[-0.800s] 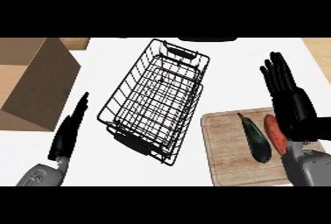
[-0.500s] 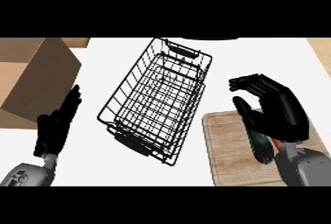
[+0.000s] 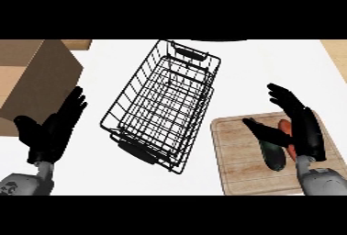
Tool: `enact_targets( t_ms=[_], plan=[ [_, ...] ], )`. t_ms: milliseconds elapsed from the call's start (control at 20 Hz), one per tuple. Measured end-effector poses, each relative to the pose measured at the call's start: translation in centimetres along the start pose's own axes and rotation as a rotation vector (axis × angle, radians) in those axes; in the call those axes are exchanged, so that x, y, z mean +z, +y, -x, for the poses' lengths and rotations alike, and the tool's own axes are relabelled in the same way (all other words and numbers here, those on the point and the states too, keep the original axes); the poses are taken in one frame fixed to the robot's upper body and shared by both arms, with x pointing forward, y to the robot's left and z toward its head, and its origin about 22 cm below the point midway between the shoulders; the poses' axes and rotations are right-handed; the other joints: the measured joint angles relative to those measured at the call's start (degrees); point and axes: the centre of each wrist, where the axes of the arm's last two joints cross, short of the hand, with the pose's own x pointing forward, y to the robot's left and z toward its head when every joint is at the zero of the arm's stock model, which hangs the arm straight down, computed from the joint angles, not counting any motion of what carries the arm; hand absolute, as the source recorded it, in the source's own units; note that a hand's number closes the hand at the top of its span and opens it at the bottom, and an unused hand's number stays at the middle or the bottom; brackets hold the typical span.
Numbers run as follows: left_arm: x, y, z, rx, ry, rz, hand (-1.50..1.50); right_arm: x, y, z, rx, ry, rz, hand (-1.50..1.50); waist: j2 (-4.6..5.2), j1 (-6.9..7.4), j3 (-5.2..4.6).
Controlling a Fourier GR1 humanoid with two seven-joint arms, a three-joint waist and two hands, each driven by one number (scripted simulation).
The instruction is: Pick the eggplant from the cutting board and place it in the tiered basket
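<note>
On the white bench (image 3: 271, 73), viewed steeply from above, the task stands at its beginning: nothing has yet been lifted or moved toward its goal. Largest among the objects, the black wire tiered basket (image 3: 163, 103) lies at the centre, tilted diagonally, with no produce inside it. A brown cardboard box (image 3: 34, 82) occupies the upper left corner. At lower right sits the wooden cutting board (image 3: 234, 160), just beside the basket's lower end. The eggplant (image 3: 274, 156), dark green and elongated, lies on the board, with an orange-red vegetable (image 3: 288, 133), probably a carrot, close alongside it; both are partly hidden by the hand above them.

The right hand (image 3: 305, 126) hangs over the board with fingers extended and thumb spread toward the eggplant; it is open and grips nothing, though whether the thumb touches the eggplant cannot be told. The left hand (image 3: 54, 128) rests open at the left edge, fingers up, holding nothing. Remaining, by judgement: grasp, lift, carry to the basket, release.
</note>
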Motion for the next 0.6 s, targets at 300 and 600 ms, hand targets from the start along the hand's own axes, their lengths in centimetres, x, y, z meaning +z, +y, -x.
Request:
enact_targets(
  t_ms=[300,600],
  plan=[
    [0.3,0.4,0.5,0.012,0.011,0.008,0.0,0.0,-3.8,-3.2,0.369,0.009,-0.054,-1.5,-0.19,-0.16,-0.12],
    [0.2,0.3,0.1,0.013,0.003,0.026,0.0,-0.3,-4.9,-6.4,0.723,0.152,-0.315,-1.5,-0.05,0.83,-0.22]
  ],
)
